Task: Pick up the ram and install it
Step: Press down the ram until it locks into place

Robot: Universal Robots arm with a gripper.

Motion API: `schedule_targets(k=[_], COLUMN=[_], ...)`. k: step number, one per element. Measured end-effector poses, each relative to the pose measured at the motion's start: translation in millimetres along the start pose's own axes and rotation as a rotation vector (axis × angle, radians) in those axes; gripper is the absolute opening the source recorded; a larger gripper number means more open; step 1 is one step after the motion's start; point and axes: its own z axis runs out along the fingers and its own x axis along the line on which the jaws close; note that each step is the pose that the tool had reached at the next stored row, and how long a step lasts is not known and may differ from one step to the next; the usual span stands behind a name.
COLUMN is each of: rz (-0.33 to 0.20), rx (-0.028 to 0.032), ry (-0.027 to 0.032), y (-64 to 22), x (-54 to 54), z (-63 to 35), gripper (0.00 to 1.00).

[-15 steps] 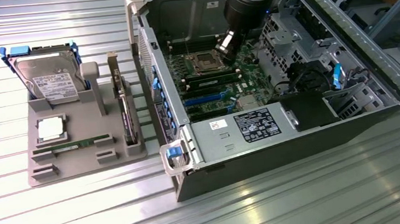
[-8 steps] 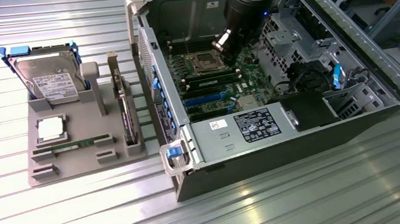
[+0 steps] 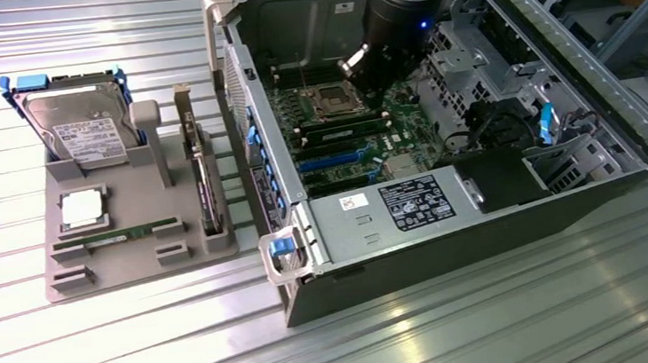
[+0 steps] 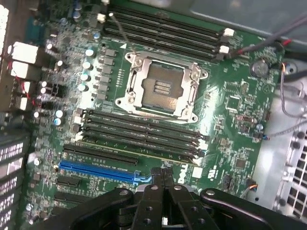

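Observation:
A ram stick (image 3: pixel 115 235), thin and green, stands on its long edge in the grey tray (image 3: pixel 131 276) on the exterior view's left. Inside the open computer case (image 3: pixel 450 250), my gripper (image 3: pixel 368 97) hangs over the motherboard (image 4: pixel 230 120), just beside the processor socket (image 4: pixel 160 88). In the wrist view the gripper (image 4: pixel 162 172) is shut, its fingers pressed together with nothing between them, above the row of memory slots (image 4: pixel 139 129). A green edge (image 4: pixel 136 151) runs along the slot closest to the blue connector (image 4: pixel 96 171), as of a stick seated there.
The tray also holds a hard drive (image 3: pixel 79 125), a silver processor chip (image 3: pixel 83 207) and an upright dark expansion card (image 3: pixel 199 176). A power supply (image 3: pixel 404 205) and drive cage (image 3: pixel 490 50) wall in the motherboard. A second memory slot bank (image 4: pixel 163 28) lies beyond the socket.

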Motion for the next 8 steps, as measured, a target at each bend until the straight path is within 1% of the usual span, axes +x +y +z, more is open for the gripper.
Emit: schedule_targets(k=[2,4,5,7,8], rz=[0.053,0.086,0.115,0.116,0.117], rx=[0.0038,0.0062,0.0083,0.0084,0.0082], ry=[0.0007,0.0011,0.0015,0.0015,0.0034], y=[0.0,0.0,0.0,0.0,0.0], x=[0.0,0.0,0.0,0.0,-0.2], z=[0.2,0.3,0.2,0.3,0.4], gripper=[0.11,0.11,0.11,0.11,0.11])
